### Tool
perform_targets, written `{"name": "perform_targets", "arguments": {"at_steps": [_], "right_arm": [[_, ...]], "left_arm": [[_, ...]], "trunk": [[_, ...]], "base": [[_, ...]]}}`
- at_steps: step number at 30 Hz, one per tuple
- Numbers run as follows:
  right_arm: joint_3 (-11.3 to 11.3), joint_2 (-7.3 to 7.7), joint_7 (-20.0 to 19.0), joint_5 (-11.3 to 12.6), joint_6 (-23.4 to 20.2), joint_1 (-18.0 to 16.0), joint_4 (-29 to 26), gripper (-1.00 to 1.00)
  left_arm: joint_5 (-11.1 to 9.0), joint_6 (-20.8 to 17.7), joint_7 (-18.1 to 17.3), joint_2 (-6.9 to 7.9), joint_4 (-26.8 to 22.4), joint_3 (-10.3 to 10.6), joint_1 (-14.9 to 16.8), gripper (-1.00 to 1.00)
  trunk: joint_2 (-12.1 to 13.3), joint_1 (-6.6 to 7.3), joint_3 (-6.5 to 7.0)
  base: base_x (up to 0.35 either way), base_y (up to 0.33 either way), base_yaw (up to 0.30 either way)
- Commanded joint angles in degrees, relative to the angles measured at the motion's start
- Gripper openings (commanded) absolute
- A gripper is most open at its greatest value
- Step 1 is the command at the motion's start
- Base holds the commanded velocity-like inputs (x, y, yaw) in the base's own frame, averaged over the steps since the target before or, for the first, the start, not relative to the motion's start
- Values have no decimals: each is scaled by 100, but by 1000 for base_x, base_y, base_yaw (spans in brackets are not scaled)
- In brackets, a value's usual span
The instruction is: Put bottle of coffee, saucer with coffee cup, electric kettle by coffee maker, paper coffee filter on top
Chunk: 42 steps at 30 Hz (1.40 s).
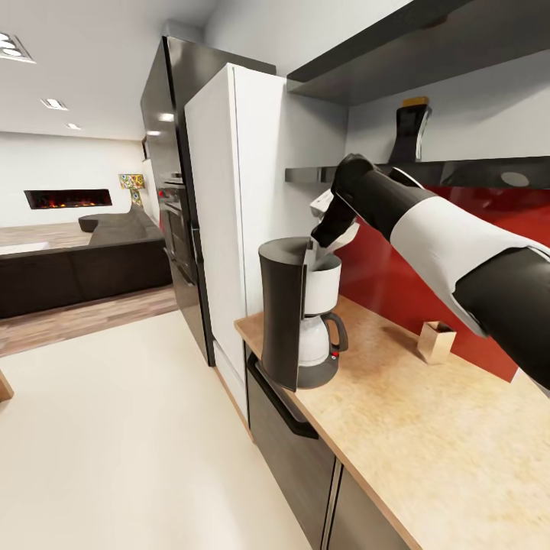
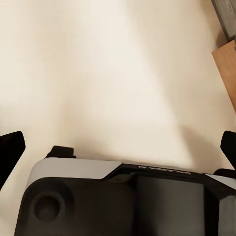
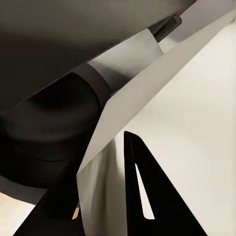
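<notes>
The countertop (image 1: 428,428), light wood-grain above dark grey cabinets (image 1: 290,443), runs away from the robot along a red backsplash (image 1: 428,260), and a small tan box (image 1: 436,341) stands on it close to that wall. The right arm (image 1: 451,244), black with a white sleeve, reaches across the worktop toward its far end, where the coffee maker (image 1: 294,313) stands upright near the counter's edge, its white carafe and black handle facing the arm. The right gripper (image 1: 330,223) hangs just above the machine's white filter basket, pinching the paper coffee filter (image 1: 325,205); in the right wrist view the white sheet (image 3: 162,98) lies folded against a black finger (image 3: 147,196), its lower edge dipping toward the dark round opening of the machine (image 3: 54,123), and whether paper and basket touch cannot be told. In the left wrist view the left gripper (image 2: 120,147) points down at the pale floor (image 2: 108,73), its two dark fingertips (image 2: 10,147) spread wide apart with nothing between them. Beyond the coffee maker stands a white fridge (image 1: 237,206) beside a tall black oven unit (image 1: 172,191). Above the arm the glossy black kitchen shelf (image 1: 428,172) carries a dark upright object that is too indistinct to name. Farther off lie a dark sofa (image 1: 84,263) and a lit wall fireplace (image 1: 67,198)
</notes>
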<state>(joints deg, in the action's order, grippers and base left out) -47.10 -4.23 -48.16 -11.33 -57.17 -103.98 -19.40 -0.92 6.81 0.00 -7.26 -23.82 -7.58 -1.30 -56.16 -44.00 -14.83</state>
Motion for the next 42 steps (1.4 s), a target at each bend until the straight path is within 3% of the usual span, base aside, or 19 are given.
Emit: {"name": "perform_targets", "arguments": {"at_steps": [1,9,16,42], "right_arm": [[-11,1,-50,-53,-9,-8,-7,-100],[-16,2,-120,-21,-5,-11,-11,-100],[-63,9,-642,-50,-5,-9,-4,-100],[-79,18,-712,-54,150,36,70,-100]], "left_arm": [[-9,7,0,-4,-9,-14,-2,100],[-8,5,0,-4,-9,-9,-1,100],[-9,8,0,-4,-9,-13,-2,100],[-13,13,-3,-4,-9,-15,-1,100]], "trunk": [[-5,-1,-7],[-5,-1,-7],[-5,-1,-7],[-5,-1,-7]], "base": [[0,0,0],[0,0,0],[0,0,0],[0,0,0]]}}
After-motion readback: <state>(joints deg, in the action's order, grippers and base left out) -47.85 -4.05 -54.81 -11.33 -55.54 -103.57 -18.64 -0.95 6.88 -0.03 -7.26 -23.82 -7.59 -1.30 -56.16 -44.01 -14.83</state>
